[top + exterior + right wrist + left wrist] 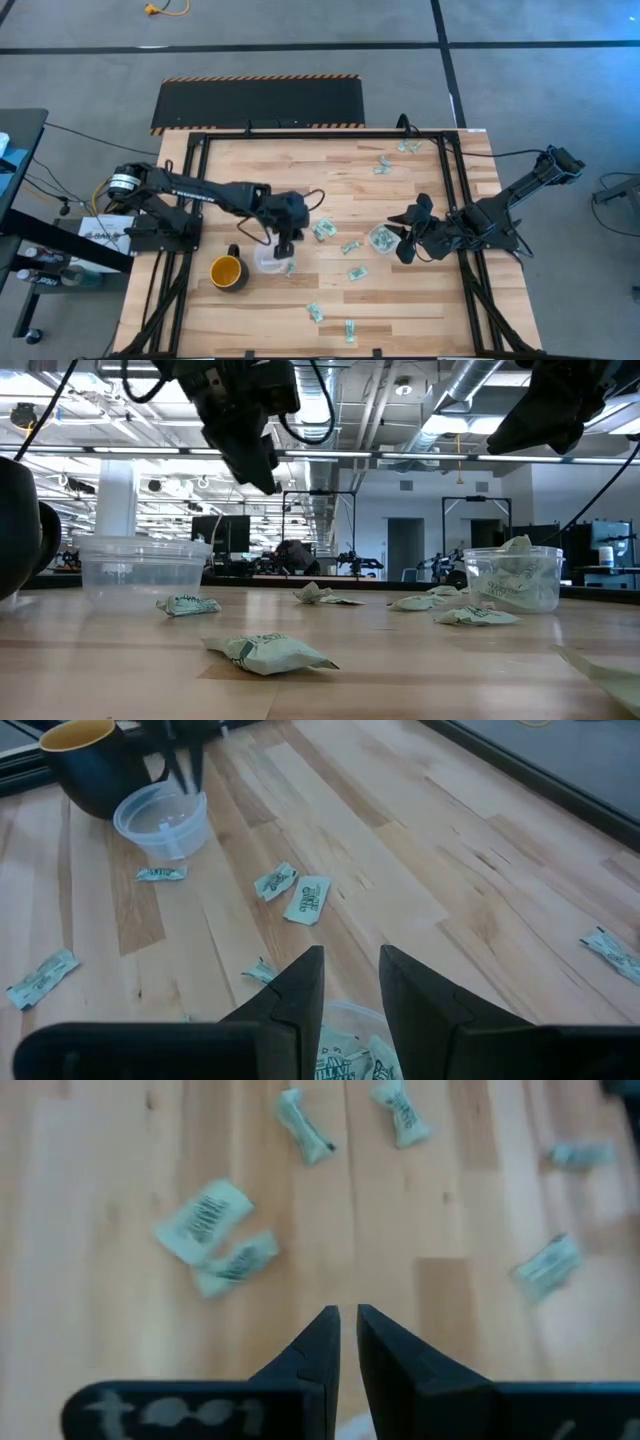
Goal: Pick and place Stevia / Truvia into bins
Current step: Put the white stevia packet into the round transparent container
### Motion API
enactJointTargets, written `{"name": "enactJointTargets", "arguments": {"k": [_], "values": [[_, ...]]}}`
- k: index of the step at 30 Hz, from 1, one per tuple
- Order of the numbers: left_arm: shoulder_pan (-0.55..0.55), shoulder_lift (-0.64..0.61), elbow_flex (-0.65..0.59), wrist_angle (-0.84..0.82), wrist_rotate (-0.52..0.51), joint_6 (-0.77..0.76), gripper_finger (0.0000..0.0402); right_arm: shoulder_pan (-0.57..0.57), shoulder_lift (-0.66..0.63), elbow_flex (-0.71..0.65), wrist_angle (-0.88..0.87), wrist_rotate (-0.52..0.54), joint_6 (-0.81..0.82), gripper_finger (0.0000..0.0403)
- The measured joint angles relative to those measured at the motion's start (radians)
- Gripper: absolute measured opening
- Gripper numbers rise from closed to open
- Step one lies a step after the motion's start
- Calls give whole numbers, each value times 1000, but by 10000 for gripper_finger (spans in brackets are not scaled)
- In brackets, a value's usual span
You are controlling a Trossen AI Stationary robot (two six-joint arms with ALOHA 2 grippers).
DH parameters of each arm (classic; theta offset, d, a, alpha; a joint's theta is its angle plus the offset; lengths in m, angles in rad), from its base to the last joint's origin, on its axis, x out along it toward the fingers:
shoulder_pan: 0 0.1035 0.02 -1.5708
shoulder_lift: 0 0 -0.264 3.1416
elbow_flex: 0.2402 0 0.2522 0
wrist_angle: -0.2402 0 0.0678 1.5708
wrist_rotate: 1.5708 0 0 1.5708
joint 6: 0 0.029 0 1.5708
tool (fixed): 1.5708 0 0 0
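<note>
- The left hand (pixel 284 243) hangs above the near-empty small clear plastic cup (pixel 270 261), its two dark fingers (pixel 318 1342) nearly together with a thin gap and nothing between them.
- That cup stands on the pale wooden plank worktop (pixel 330 180) just beside a dark mug (pixel 229 271) with a yellow-orange inside.
- The right hand (pixel 404 243) hovers over the second clear plastic cup (pixel 382 238), fingers (pixel 300 990) a little apart and holding nothing.
- This second cup already holds several crumpled sachets.
- Small pale green and white paper sachets (pixel 322 230) lie scattered loose over the worktop: a pair just beside the left hand, others between the two cups, some near the front edge, a few at the far right corner.
</note>
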Motion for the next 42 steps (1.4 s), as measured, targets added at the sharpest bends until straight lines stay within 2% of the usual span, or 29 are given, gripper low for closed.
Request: {"name": "enactJointTargets", "arguments": {"k": [3, 7, 14, 20, 25, 32, 37, 42], "values": [[23, 0, 1, -14, -33, 175, 28, 0, 0, 0, -1, 0, 0, 93], [24, 32, 0, 2, -89, 318, 42, 0, 0, 0, -11, -2, 0, 93], [10, 139, 0, 102, -104, 395, 112, 1, 0, 0, -19, -3, 0, 93], [11, 203, 0, 151, -158, 412, 175, 1, 2, 0, -37, -3, 0, 93], [9, 245, 0, 165, -157, 435, 207, 1, 2, 0, -39, -2, -1, 93], [10, 311, 2, 263, -160, 434, 217, 1, 2, -1, -56, -1, -1, 93], [10, 338, 4, 276, -165, 430, 217, 1, 2, -1, -66, 0, -1, 93], [10, 347, 5, 279, -203, 388, 200, 1, 2, -1, -68, 5, -2, 93]]}}
